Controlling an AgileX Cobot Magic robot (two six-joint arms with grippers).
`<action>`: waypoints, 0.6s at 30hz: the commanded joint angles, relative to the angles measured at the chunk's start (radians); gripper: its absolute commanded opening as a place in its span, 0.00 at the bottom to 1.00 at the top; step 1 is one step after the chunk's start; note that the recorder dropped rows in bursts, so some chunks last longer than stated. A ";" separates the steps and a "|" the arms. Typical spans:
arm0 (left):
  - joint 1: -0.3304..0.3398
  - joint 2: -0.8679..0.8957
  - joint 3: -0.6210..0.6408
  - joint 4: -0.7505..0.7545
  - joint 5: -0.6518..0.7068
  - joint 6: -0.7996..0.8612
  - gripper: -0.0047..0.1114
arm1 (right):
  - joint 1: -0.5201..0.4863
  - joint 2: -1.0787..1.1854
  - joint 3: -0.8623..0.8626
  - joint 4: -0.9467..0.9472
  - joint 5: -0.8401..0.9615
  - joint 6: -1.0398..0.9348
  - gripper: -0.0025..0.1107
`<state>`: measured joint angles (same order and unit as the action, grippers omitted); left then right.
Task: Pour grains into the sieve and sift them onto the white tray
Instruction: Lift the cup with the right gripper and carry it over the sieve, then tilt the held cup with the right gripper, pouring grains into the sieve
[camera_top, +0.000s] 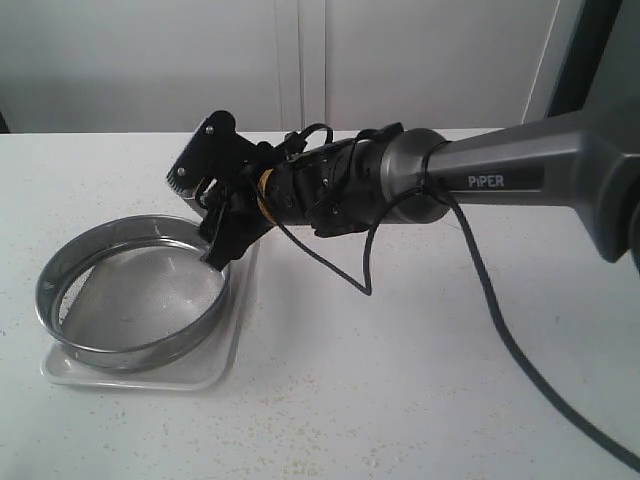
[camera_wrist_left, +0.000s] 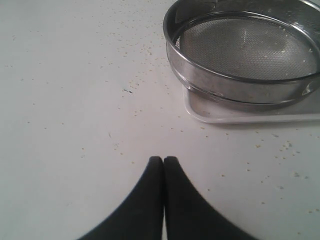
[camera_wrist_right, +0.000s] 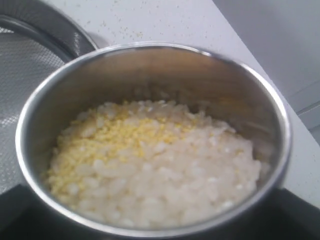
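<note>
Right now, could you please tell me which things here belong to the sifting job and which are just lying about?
For the job: grains, in the steel cup held by the right claw; sieve; white tray under it.
Just lying about: stray specks on the tabletop; the shut left claw, idle.

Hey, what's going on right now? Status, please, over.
Left tool shut, empty. Right tool grips steel cup full of grains, beside sieve on white tray. Nothing in the way.

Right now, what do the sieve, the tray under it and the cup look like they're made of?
Sieve: likely stainless steel, with a mirror-shiny rim band and a fine woven wire mesh. White tray: probably plastic, with a smooth, slightly translucent rim. Cup: steel with a satin finish, soft dull reflections on its wall.
</note>
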<state>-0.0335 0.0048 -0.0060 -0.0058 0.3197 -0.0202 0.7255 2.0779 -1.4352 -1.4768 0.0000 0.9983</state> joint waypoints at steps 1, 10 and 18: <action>0.001 -0.005 0.006 -0.009 0.013 -0.002 0.04 | 0.024 0.002 -0.025 -0.070 0.034 -0.011 0.02; 0.001 -0.005 0.006 -0.009 0.013 -0.002 0.04 | 0.072 0.008 -0.063 -0.073 0.133 -0.174 0.02; 0.001 -0.005 0.006 -0.009 0.013 -0.002 0.04 | 0.081 0.008 -0.063 -0.073 0.174 -0.238 0.02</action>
<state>-0.0335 0.0048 -0.0060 -0.0058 0.3197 -0.0202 0.8038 2.0942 -1.4884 -1.5479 0.1485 0.7945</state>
